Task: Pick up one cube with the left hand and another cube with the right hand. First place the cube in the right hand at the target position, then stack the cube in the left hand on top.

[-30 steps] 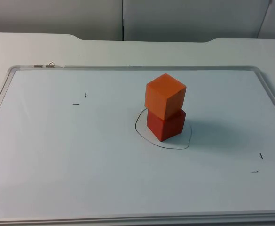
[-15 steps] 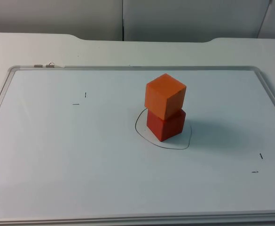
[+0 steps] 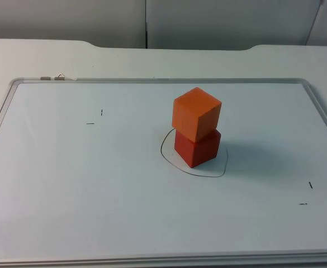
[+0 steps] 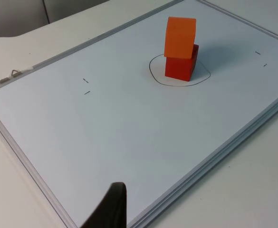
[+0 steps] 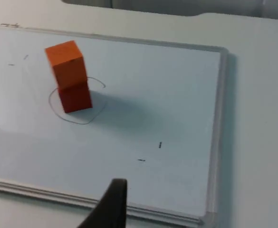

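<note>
An orange cube [image 3: 195, 113] stands on a red cube [image 3: 198, 148], turned a little against it. The stack sits inside a hand-drawn black ring [image 3: 166, 157] on the whiteboard, right of centre. The left wrist view has the orange cube [image 4: 180, 37] on the red one [image 4: 179, 67] far off across the board. My left gripper [image 4: 111, 209] waits over the board's near edge there. In the right wrist view the orange cube [image 5: 66, 64] and red cube [image 5: 75, 97] also stand well away from my right gripper [image 5: 111, 204], which is moving by the board's frame. Neither gripper touches a cube.
The whiteboard's metal frame [image 3: 152, 80] lies flat on the white table, with a small clip [image 3: 52, 77] at its far left corner. Short pen marks [image 3: 95, 117] sit left of the stack and others [image 3: 307, 194] near the right. A grey partition wall [image 3: 208, 22] closes the back.
</note>
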Robot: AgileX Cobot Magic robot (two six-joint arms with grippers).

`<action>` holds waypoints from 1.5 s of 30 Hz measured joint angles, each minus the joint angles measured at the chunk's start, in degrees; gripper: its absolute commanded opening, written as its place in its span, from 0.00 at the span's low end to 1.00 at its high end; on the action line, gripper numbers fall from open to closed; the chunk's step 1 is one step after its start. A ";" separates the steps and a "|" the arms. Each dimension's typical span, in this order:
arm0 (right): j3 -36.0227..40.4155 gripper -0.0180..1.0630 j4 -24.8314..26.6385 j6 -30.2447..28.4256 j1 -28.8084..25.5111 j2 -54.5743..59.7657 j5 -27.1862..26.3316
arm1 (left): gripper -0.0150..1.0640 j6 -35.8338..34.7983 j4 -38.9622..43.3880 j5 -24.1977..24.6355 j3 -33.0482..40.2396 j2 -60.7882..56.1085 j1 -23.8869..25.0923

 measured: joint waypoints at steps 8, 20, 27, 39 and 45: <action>0.00 0.99 0.00 0.00 -8.33 0.00 0.00 | 0.99 0.00 0.00 0.00 0.00 0.00 0.00; 0.00 0.99 0.00 0.00 -8.92 0.00 0.00 | 0.99 0.00 0.00 0.00 0.00 0.00 0.00; 0.00 0.99 0.00 0.00 -8.92 0.00 0.00 | 0.99 0.00 0.00 0.00 0.00 0.00 0.00; 0.00 0.99 0.00 0.00 -8.92 0.00 0.00 | 0.99 0.00 0.13 0.00 0.00 0.00 7.42; 0.00 0.99 0.00 0.00 -8.92 0.00 0.00 | 0.99 0.00 0.13 0.00 0.00 0.00 15.10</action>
